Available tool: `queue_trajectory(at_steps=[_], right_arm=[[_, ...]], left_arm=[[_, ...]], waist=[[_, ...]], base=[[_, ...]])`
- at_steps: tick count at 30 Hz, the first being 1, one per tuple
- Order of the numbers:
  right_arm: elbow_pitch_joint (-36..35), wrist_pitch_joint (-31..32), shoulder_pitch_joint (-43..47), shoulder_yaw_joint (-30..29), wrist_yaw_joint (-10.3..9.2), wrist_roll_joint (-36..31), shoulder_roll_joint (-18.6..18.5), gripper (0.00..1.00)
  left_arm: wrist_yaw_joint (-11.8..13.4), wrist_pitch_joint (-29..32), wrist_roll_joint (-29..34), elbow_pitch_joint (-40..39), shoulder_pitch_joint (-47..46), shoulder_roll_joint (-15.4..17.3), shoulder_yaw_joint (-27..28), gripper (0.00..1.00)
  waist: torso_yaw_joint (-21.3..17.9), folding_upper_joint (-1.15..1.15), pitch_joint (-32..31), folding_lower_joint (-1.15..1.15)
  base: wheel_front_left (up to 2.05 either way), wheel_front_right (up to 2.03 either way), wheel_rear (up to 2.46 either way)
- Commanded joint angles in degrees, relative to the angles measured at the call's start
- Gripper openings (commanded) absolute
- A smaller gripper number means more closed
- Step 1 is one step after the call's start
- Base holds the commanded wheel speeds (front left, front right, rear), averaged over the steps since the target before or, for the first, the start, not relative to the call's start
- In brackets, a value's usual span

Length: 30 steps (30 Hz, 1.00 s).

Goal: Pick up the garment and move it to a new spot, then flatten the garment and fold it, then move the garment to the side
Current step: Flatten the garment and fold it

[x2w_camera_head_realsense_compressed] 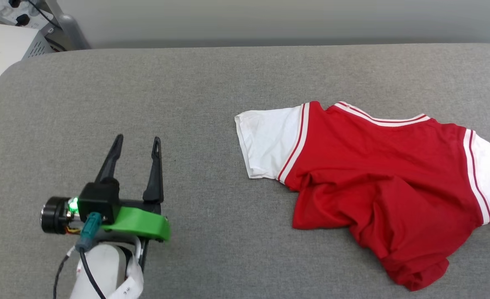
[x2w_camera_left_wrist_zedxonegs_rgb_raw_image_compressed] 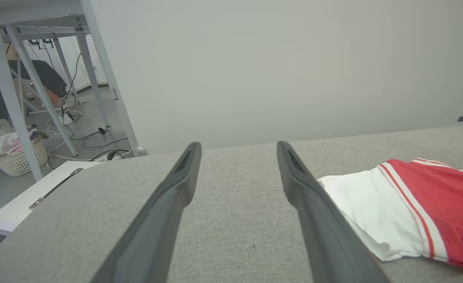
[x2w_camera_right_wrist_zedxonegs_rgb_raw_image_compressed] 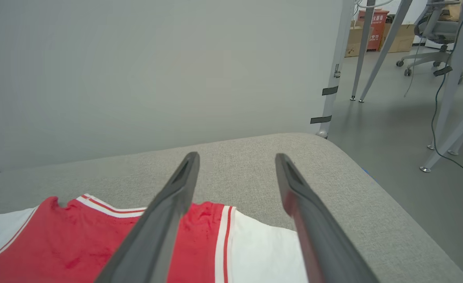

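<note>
At the lower left of the head view, the left end effector (x2w_camera_head_realsense_compressed: pixel 138 141), two long dark fingers on a green-and-black mount, sits over the grey fabric-covered worktop (x2w_camera_head_realsense_compressed: pixel 211 83). Its fingers are spread wide with nothing between them. The right end effector (x2w_camera_right_wrist_zedxonegs_rgb_raw_image_compressed: pixel 236 156) is spread just as wide and grips nothing. Below it is the soft red sports jersey with white sleeves and red-and-white striped trim (x2w_camera_head_realsense_compressed: pixel 373 166), lying rumpled at the right of the frame. Beyond the worktop's far edge stands a pale grey wall (x2w_camera_head_realsense_compressed: pixel 269 20).
</note>
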Motion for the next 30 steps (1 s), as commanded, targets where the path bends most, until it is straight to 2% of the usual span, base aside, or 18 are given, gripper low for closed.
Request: queue_trajectory(at_steps=[1,4,9,13,16,17,20,24,30], right_arm=[[-3.83,-0.24,1.83,-1.42,-0.03,-3.46,2.64,1.00],[-12.47,-0.24,4.94,-3.64,-0.03,-11.22,8.36,1.00],[-21.46,-0.24,8.37,-3.86,-0.03,-18.46,15.92,1.00],[-25.78,-0.24,11.08,-2.02,-0.03,-22.89,19.40,1.00],[-26.93,-0.24,12.61,0.07,-0.03,-24.35,20.85,1.00],[-26.86,-0.25,12.99,1.20,-0.03,-24.67,21.04,1.00],[-26.62,-0.25,12.72,2.54,-0.03,-25.42,21.24,1.00],[-26.50,-0.25,11.35,4.04,-0.03,-26.35,21.18,1.00],[-26.91,-0.25,8.25,6.25,-0.03,-27.95,21.11,1.00]], left_arm=[[-0.69,-0.33,0.57,-0.27,-2.43,1.29,0.03,1.00],[-1.90,-0.33,0.47,0.21,-6.58,3.39,-0.82,1.00],[-3.16,-0.33,-2.23,3.92,-15.21,7.14,-5.14,1.00],[-3.29,2.27,-7.23,8.74,-23.85,12.37,-14.49,1.00],[-3.31,9.21,-13.72,11.51,-30.97,16.29,-23.17,1.00],[-3.31,15.05,-18.00,12.59,-35.55,18.27,-28.43,1.00],[-3.32,25.37,-26.01,14.37,-42.28,20.31,-35.84,1.00],[-3.32,37.85,-35.75,16.07,-50.30,21.59,-44.26,1.00],[-3.32,48.67,-45.68,19.56,-58.77,21.58,-54.12,1.00]], waist=[[-0.49,0.00,-0.30,0.00],[-0.80,0.00,-0.13,0.00],[-1.20,0.00,0.52,0.00],[-1.55,0.00,1.28,0.00],[-1.99,0.00,2.25,0.00],[-2.30,0.00,3.16,0.00],[-3.02,0.00,4.83,0.00],[-4.17,0.00,7.67,0.00],[-6.70,0.00,12.29,0.00]], base=[[0.00,0.00,0.00],[0.00,0.00,0.00],[0.00,0.00,0.00],[0.00,0.00,0.00],[0.00,0.00,0.00],[0.00,0.00,0.00],[0.00,0.00,0.00],[0.00,0.00,0.00],[0.00,0.00,0.00]])
